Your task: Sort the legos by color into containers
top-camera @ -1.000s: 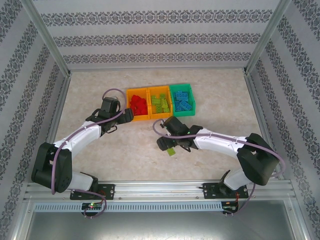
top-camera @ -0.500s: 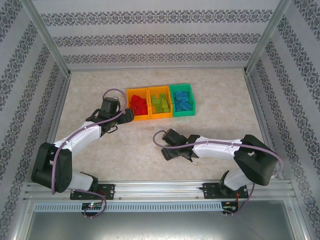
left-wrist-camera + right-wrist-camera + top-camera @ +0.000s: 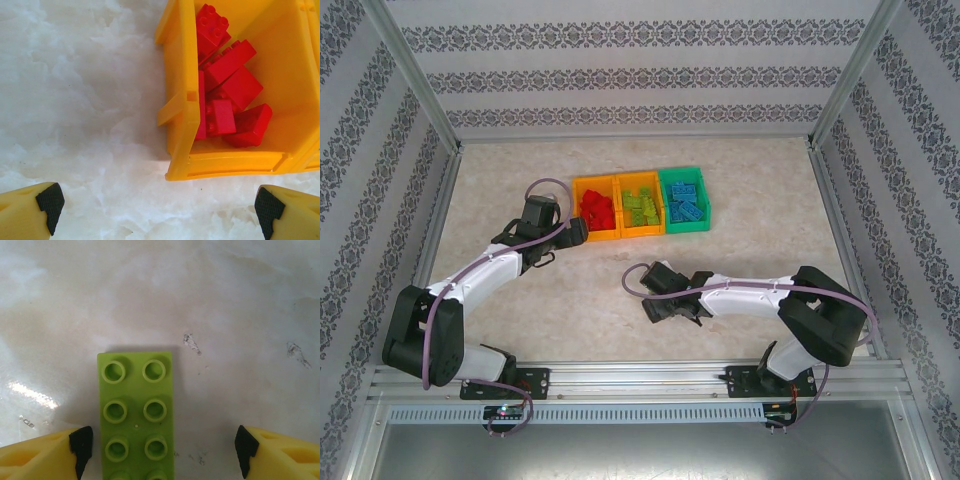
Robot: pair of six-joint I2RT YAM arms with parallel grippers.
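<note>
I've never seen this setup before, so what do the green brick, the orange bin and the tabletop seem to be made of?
Green brick: hard moulded plastic, smooth with a soft sheen and crisp round studs.
Orange bin: thin moulded plastic, glossy, with a stiffening rib on its wall.
Tabletop: marbled like pale stone, with a shiny glare patch, though it may be a printed sheet.

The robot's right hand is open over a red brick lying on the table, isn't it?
Nearly. The brick is lime green, not red; the right wrist view shows it. The rest holds: the right gripper is open over it, and it lies studs up on the table.
</note>
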